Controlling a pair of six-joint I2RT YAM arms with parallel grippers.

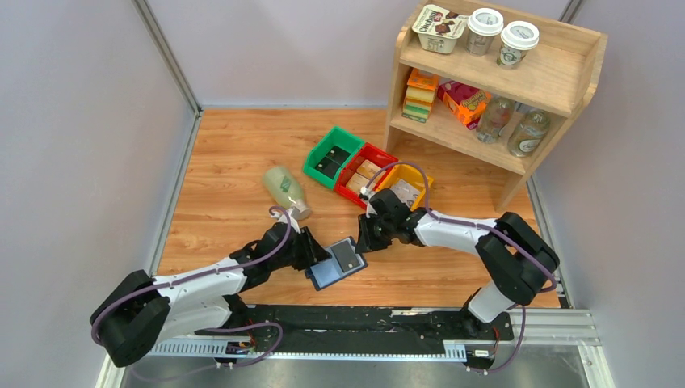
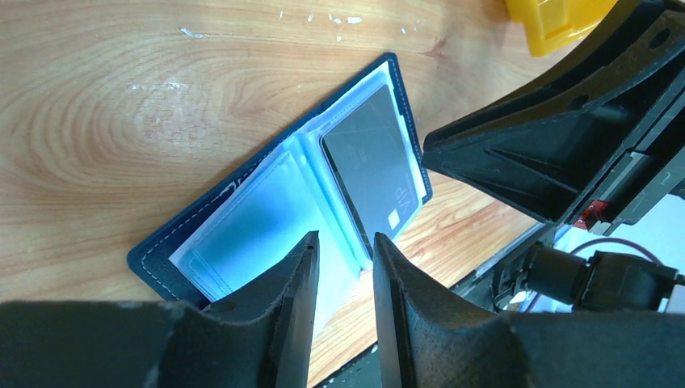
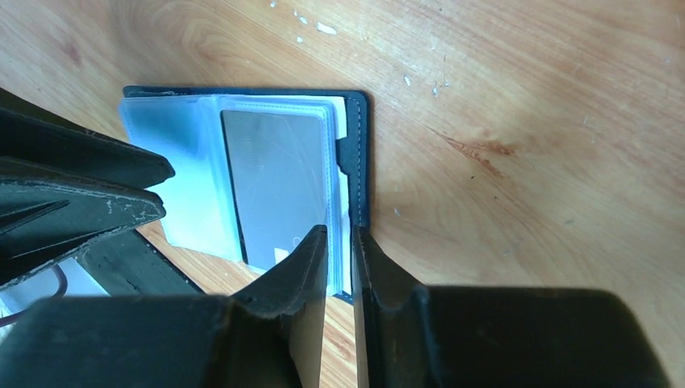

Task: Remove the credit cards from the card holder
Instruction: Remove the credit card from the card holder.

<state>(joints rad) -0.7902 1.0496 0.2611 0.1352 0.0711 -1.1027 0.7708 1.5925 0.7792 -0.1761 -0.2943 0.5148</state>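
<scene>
Small navy folding card holder lies open on the wood counter between the arms and may lift or fold on a pull: right hand pinches its outer edge, not the dark grey plastic credit card under its clear pale-blue sleeve; left hand released, jaws parted over the spine.

text: "VIP" | on: dark credit card in card holder | shelf packs: print too small to read
</scene>
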